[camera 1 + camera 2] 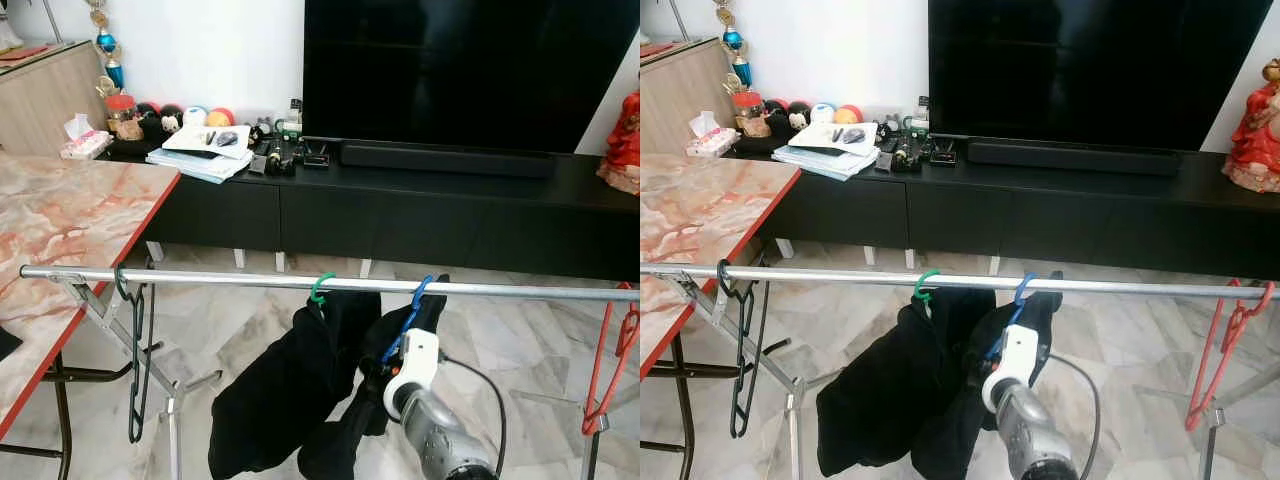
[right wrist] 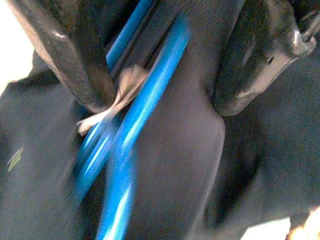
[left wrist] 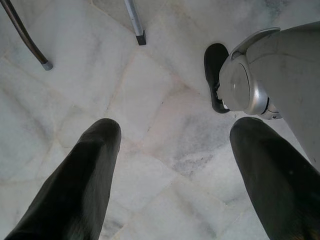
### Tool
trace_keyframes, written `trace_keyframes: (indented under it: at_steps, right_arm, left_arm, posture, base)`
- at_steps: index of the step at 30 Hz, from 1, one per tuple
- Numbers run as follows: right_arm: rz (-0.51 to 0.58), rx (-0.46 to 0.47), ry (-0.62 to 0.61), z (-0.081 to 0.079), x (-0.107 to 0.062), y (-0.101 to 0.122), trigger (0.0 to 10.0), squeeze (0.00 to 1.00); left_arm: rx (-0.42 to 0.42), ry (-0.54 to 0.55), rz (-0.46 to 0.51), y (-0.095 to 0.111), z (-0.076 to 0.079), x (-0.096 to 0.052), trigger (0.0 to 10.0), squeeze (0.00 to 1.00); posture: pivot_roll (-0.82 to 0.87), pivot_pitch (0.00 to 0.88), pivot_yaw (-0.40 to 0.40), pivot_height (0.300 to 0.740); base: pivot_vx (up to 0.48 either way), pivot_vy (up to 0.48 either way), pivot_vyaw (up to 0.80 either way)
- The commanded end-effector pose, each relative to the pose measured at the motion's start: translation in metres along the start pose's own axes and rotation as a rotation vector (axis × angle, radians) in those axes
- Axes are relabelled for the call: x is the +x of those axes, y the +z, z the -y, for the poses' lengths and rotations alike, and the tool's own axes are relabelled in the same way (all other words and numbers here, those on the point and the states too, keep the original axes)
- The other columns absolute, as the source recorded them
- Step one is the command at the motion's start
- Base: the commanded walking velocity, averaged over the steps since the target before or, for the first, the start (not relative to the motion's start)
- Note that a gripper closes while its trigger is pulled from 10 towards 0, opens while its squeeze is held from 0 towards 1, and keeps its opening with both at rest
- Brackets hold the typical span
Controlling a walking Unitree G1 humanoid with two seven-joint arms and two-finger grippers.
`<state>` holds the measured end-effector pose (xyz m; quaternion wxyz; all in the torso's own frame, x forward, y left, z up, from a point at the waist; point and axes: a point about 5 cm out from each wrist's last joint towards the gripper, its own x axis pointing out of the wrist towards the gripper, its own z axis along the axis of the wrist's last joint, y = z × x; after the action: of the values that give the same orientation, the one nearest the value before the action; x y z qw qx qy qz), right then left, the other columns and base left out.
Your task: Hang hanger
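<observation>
Your right gripper (image 2: 165,95), fingers apart around the blue hanger (image 1: 408,318) hooked on the rail (image 1: 200,277), left gripper (image 3: 175,175) fingers apart over floor

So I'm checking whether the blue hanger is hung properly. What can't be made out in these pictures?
- Right pincer: in the head views, the arm and black garment hide its fingers; whether it grips the blue hanger is unclear.
- Right wrist view: motion blur smears the hanger's bars.
- Red hanger: cut off by the left eye view's right edge.
- Small items on the TV cabinet: too small to identify.
</observation>
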<state>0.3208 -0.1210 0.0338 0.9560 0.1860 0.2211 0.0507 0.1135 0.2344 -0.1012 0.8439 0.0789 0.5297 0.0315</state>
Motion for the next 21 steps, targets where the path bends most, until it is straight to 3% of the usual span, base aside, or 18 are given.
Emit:
trace_keyframes:
  at_steps: [1, 6, 13, 17, 21]
  right_arm:
    - [0.045, 0.0, -0.035, 0.004, 0.001, 0.009, 10.0, 0.0]
    - [0.088, -0.018, -0.095, 0.011, 0.002, 0.017, 10.0, 0.0]
    - [-0.011, -0.1, -0.165, 0.017, 0.002, 0.003, 10.0, 0.0]
    - [-0.02, -0.077, -0.196, 0.019, 0.002, -0.003, 10.0, 0.0]
    - [-0.017, -0.047, -0.138, 0.011, 0.004, -0.004, 10.0, 0.0]
  left_arm:
    - [0.021, -0.003, -0.017, -0.002, 0.0, 0.0, 10.0, 0.0]
    - [0.023, -0.003, -0.018, -0.002, 0.0, 0.0, 10.0, 0.0]
    - [0.026, -0.009, -0.019, -0.003, 0.0, 0.0, 10.0, 0.0]
    - [0.029, -0.012, -0.022, -0.003, 0.0, 0.0, 10.0, 0.0]
    - [0.031, -0.012, -0.021, -0.003, 0.0, 0.0, 10.0, 0.0]
  posture:
    - [0.16, 0.0, 0.001, 0.74]
    - [0.16, 0.0, 0.001, 0.74]
    - [0.17, 0.0, 0.0, 0.74]
    - [0.17, 0.0, 0.002, 0.74]
    - [0.17, 0.0, 0.003, 0.74]
  base:
    - [0.0, 0.0, 0.0]
    - [0.0, 0.0, 0.0]
    - [0.0, 0.0, 0.0]
    - [0.0, 0.0, 0.0]
    - [0.0, 0.0, 0.0]
